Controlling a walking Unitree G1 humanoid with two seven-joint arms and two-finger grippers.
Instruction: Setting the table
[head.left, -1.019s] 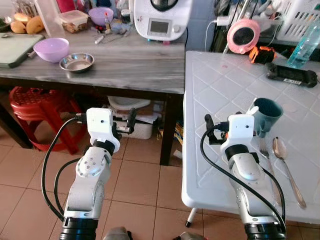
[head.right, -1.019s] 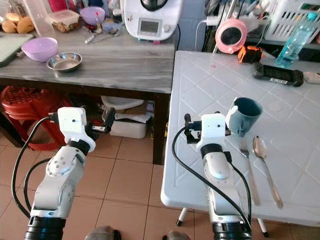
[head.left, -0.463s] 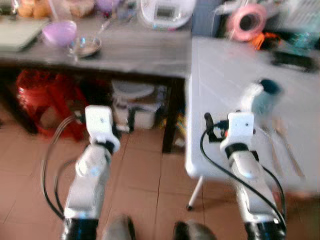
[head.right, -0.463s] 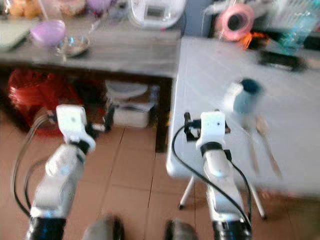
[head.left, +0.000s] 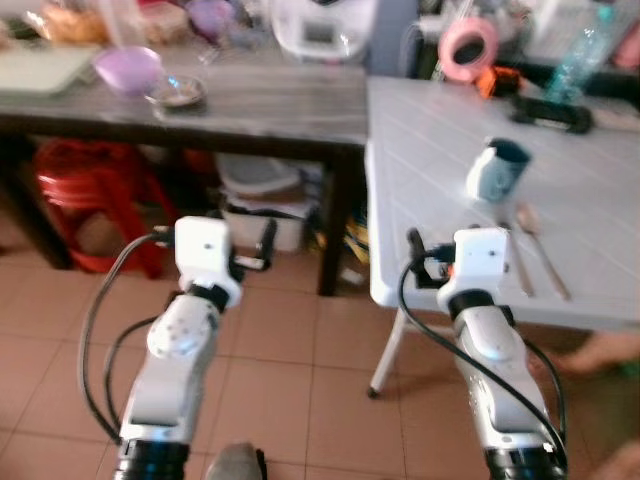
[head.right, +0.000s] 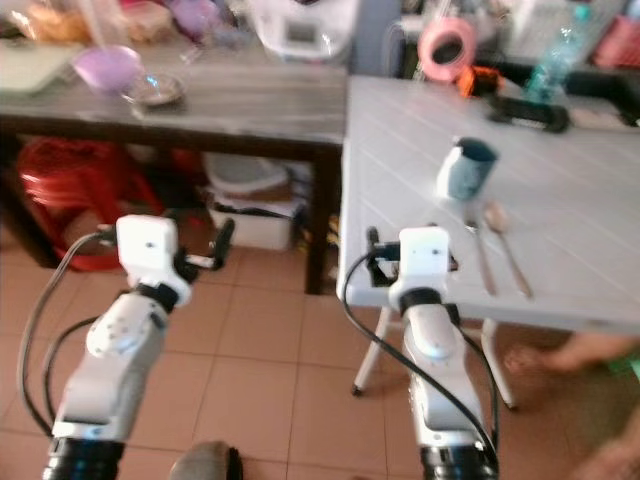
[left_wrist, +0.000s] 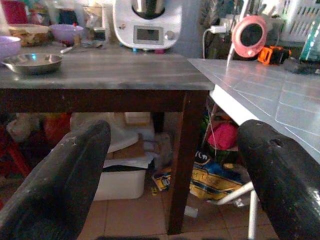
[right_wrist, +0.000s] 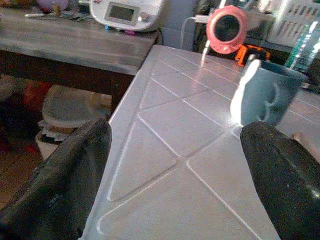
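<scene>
Now I've backed off from the white table (head.left: 450, 140), both the left gripper (left_wrist: 165, 165) and right gripper (right_wrist: 175, 165) spread empty, the mug (head.left: 497, 170) ahead of the right one beside fork (head.left: 518, 262) and spoon (head.left: 540, 250), so that setting looks laid.

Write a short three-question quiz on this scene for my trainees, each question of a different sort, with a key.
1. True or false: the blue mug stands on the white table.
2. Which lies nearer the mug: A) the fork and spoon, B) the metal bowl, C) the purple bowl?
3. Fill in: the right gripper is ____, holding nothing.

Key: 1 true. 2 A; both bowls sit on the dark wooden table. 3 open, as is the left gripper.
</scene>
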